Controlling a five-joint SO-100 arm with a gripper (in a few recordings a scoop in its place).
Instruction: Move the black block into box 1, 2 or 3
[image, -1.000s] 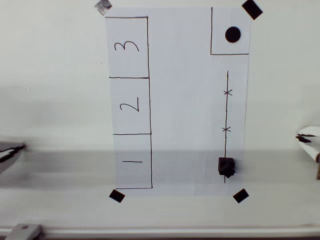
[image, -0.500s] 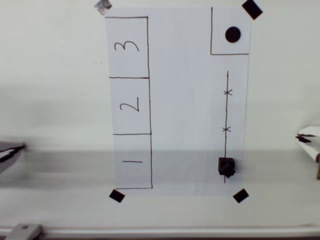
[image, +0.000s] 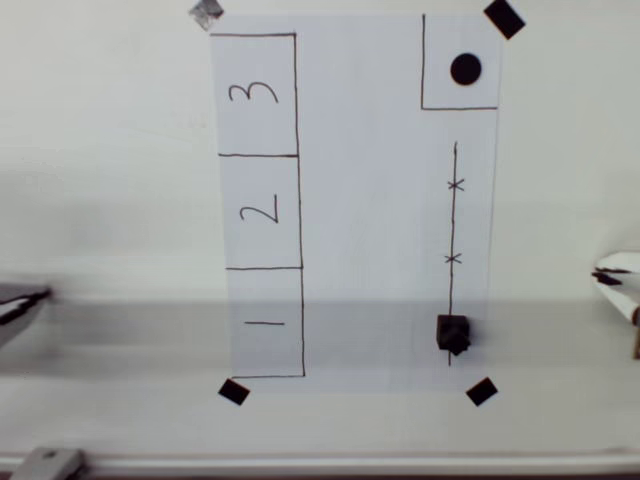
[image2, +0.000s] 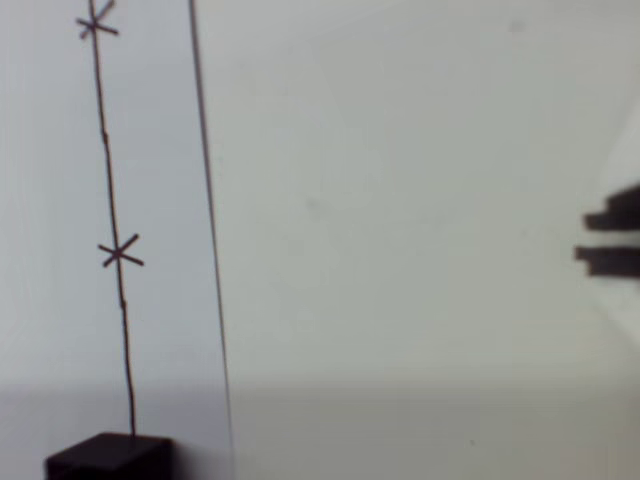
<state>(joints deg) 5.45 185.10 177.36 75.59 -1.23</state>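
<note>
Your gripper shows as a white tip at the right edge of the overhead view, well clear of the paper, and you cannot tell from either view whether its jaws are parted or closed. Count one block, three boxes marked 1, 2 and 3, one corner square with one dot, two crosses on one line, and four tape squares, one of them below box 1. You see the block as a small matte black cube at the line's lower end, inside the grey shadow band, apart from every box; the wrist view catches its top at the bottom left.
</note>
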